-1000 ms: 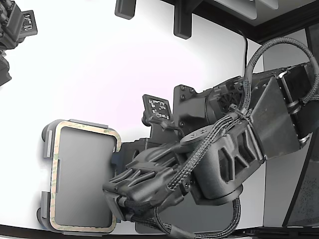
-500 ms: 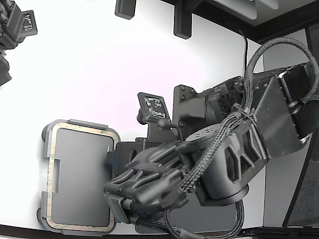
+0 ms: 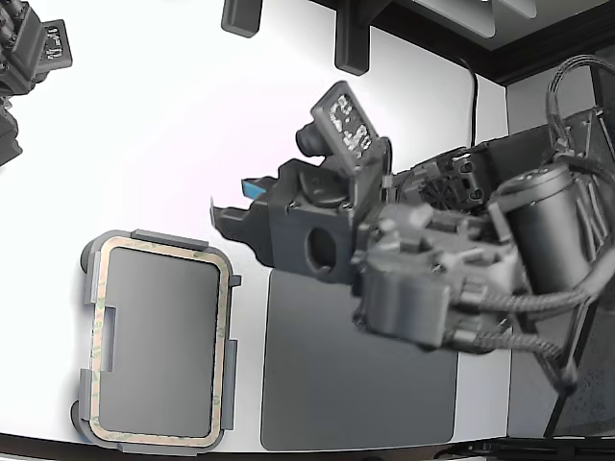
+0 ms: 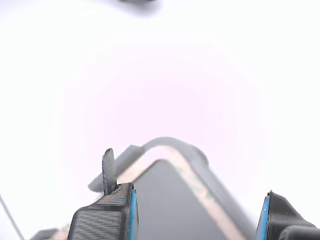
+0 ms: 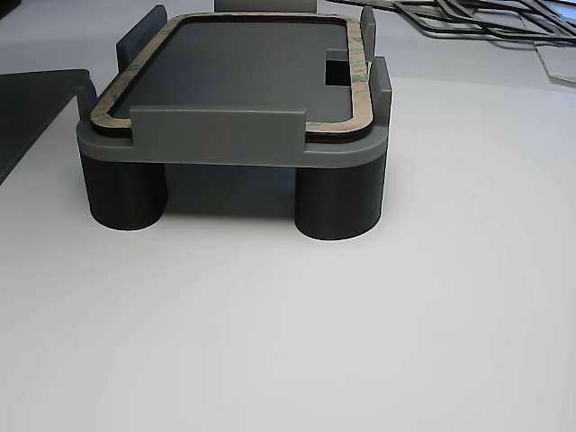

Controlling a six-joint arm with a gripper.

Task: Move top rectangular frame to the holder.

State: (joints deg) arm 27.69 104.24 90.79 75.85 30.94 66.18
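Note:
The beige-tan rectangular frame (image 3: 223, 331) lies flat on the light grey holder (image 3: 88, 288) at the exterior view's lower left, inside its raised edge tabs. It shows in the other view (image 5: 358, 79) seated on the holder (image 5: 225, 135), which stands on dark round legs. My gripper (image 3: 231, 200) is open and empty. It hangs above the table, apart from the holder and past its upper right corner. In the wrist view the gripper (image 4: 197, 217) has its fingers (image 4: 117, 202) spread wide, with a frame corner (image 4: 172, 162) showing between them below.
A dark grey flat mat (image 3: 356, 375) lies right of the holder, partly under my arm. A second arm (image 3: 29, 53) sits at the upper left. Two dark posts (image 3: 351, 43) stand at the back. Spare frames (image 5: 477, 22) lie stacked behind the holder.
My gripper has pulled away from the holder's right edge, upward and to the right in the exterior view, leaving the frame on the holder. The dark mat is now less covered.

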